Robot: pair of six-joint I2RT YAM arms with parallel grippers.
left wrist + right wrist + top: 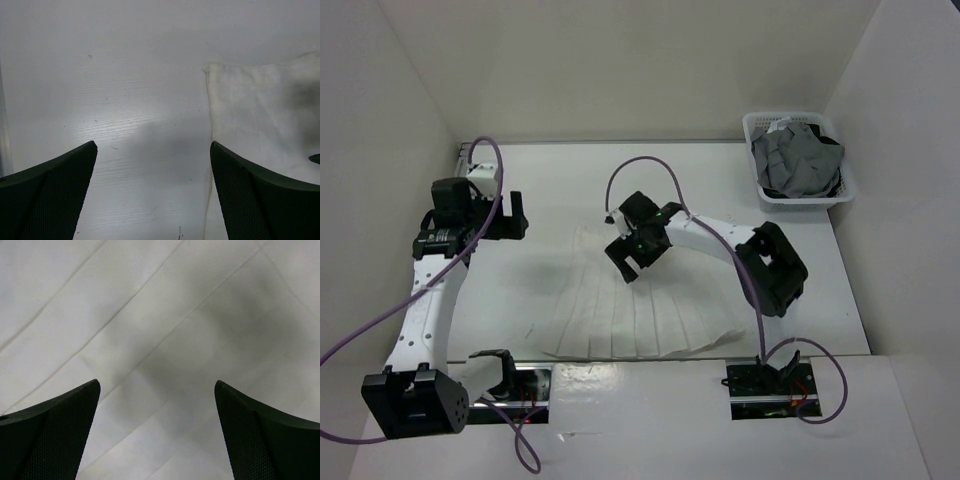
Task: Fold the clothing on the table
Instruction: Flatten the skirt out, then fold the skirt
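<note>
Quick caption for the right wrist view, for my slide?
Open right gripper poised over the pleated white skirt, nothing held.

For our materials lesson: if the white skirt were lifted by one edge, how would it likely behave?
The skirt lies thin and flat on the table, so it would probably droop limply. Its long pleats may fan open or bunch when lifted. It looks light; a push would likely wrinkle it rather than slide it whole.

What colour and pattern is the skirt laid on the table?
The skirt is plain white with long straight pleat lines, best seen in the right wrist view.
</note>
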